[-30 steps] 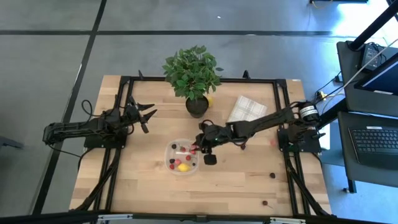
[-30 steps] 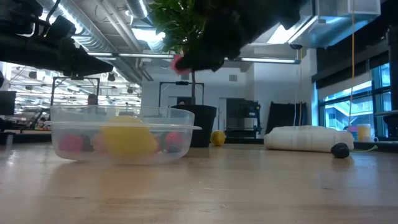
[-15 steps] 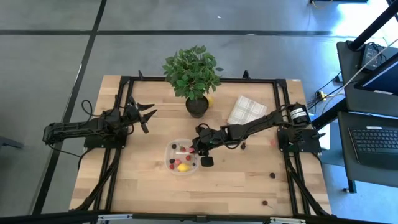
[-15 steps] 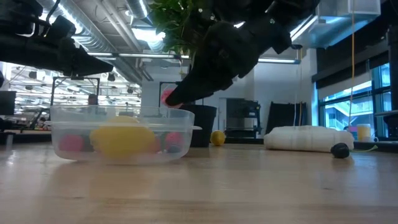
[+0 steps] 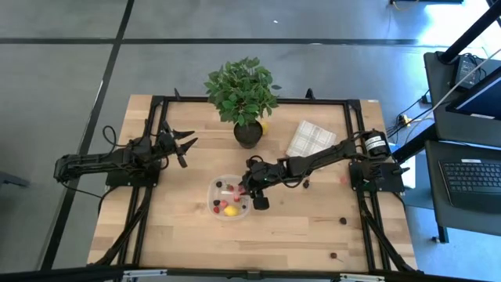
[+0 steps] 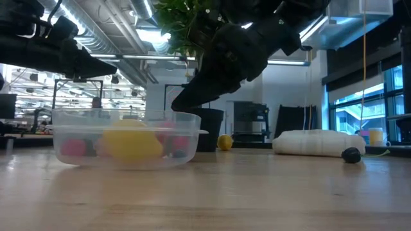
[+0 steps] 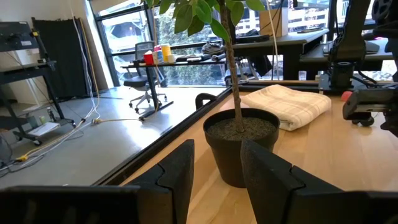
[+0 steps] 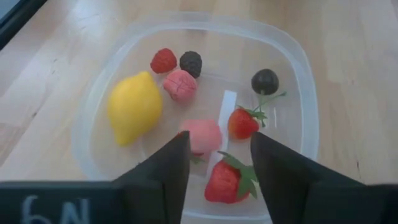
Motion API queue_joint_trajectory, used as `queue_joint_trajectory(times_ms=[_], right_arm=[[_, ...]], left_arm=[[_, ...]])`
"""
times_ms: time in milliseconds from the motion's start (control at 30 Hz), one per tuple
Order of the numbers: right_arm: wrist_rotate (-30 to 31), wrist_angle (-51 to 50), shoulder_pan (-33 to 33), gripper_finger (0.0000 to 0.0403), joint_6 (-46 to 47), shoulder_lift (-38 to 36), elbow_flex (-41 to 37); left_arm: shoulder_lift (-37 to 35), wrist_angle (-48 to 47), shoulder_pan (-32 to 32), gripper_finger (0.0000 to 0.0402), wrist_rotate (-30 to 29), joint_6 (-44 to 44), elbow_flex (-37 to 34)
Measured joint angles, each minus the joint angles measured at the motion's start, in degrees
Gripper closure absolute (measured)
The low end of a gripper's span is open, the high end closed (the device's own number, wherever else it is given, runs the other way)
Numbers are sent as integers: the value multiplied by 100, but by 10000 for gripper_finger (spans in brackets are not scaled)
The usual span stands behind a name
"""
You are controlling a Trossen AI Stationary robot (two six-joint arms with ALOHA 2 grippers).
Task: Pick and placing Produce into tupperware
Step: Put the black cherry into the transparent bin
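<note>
Just below our right gripper (image 8: 214, 163), whose fingers stand apart with nothing between them, lies a pink berry (image 8: 201, 135) in the clear shallow plastic tupperware (image 8: 305, 93). Beyond it rest two red strawberries (image 8: 242, 122), a yellow lemon (image 8: 134, 107) and dark berries (image 8: 265, 81). Farther away, our left gripper (image 5: 185, 143) waits, fingers slightly spread, empty.
</note>
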Motion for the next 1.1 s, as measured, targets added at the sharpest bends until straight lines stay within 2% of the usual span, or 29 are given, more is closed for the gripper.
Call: queue_joint_trajectory(times_ms=[133,300,400,600,767,900,1000,1100], right_arm=[[0,-1,0,212,-2,0,0],[2,-100,-20,202,40,-146,-9],[-3,-523,-95,201,378,-459,-9],[41,-1382,-390,201,418,-1260,-190],[131,-1352,-901,201,264,-2192,-939],[774,-1338,-1276,201,193,-2956,-1586],[904,-1520,-1457,201,564,-3447,-2138],[723,-1559,-1449,201,1128,-3898,-2678]], left_arm=[[-1,0,2,276,0,0,0],[-1,1,0,276,-1,2,-1],[0,0,2,276,0,2,0],[0,0,0,276,0,2,-1],[-2,2,0,276,0,2,0],[0,0,1,276,0,3,0],[0,0,1,276,0,1,0],[-2,1,1,276,0,7,0]])
